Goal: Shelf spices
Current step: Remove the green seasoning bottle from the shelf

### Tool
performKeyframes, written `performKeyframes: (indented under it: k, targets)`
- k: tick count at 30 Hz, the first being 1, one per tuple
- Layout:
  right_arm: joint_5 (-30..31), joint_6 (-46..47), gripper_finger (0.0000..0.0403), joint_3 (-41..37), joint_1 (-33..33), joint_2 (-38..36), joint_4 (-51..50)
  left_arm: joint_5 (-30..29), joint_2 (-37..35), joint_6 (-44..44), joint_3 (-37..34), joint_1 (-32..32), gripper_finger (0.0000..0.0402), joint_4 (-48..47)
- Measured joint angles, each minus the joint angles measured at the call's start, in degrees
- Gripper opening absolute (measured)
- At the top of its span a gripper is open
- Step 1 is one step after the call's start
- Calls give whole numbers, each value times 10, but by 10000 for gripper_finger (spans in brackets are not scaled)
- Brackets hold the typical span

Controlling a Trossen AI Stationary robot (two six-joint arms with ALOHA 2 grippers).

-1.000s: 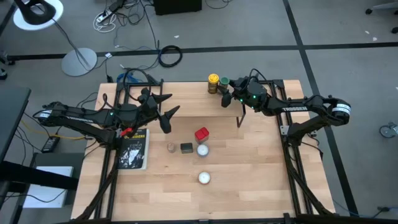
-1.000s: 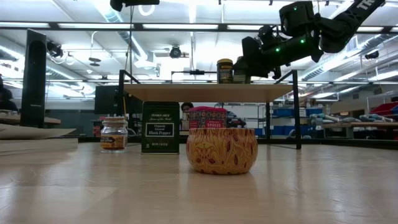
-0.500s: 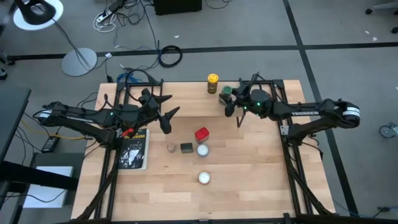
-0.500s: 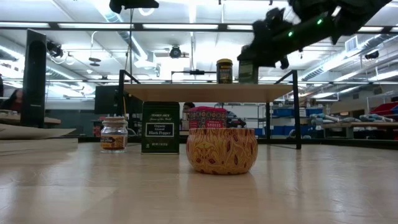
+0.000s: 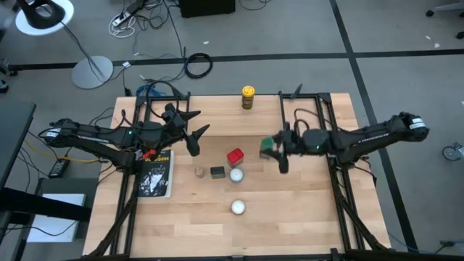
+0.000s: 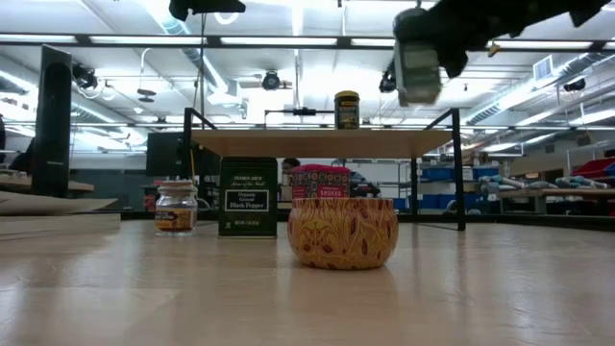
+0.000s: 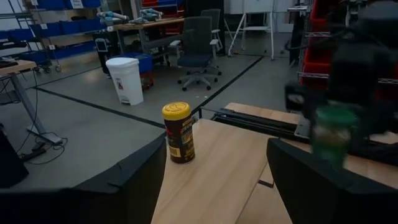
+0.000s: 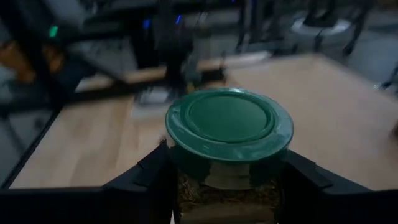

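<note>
My right gripper is shut on the green-lidded jar and holds it in the air over the table's middle right; the low view shows the jar above the level of the shelf. The yellow-lidded jar stands on its base on the shelf's plank. On the table stand the red box, the dark square tin and the tan jar. My left gripper waits open at the table's left; its wrist view faces the yellow-lidded jar. My right gripper pinches the green-lidded jar by its body just under the lid, one finger on each side. The fingers come level from the table's right. The jar is upright and lifted clear of shelf and table.
Two white round objects sit near the spices; in the low view one shows as a patterned round tin. A dark book lies at the table's left. Black frame rails run along both table sides.
My right gripper, shut on the green-lidded jar, has lifted it off the shelf from beside the yellow-lidded jar and carried it toward the table's near edge. The jar now hangs clear in the air. The yellow-lidded jar stays on the shelf.
</note>
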Motion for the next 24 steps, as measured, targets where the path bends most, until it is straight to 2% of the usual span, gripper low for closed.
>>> performKeyframes:
  k: [3,7,15,24]
  targets:
    - [45,1,196,-2,42,33,-10,0,0,0,0,0,284,1]
    - [100,6,196,-16,70,92,34,0,0,0,0,0,284,2]
    - [176,74,196,-75,112,232,191,0,0,-1,0,0,284,2]
    - [192,107,196,-137,117,311,376,1,0,4,0,0,284,1]
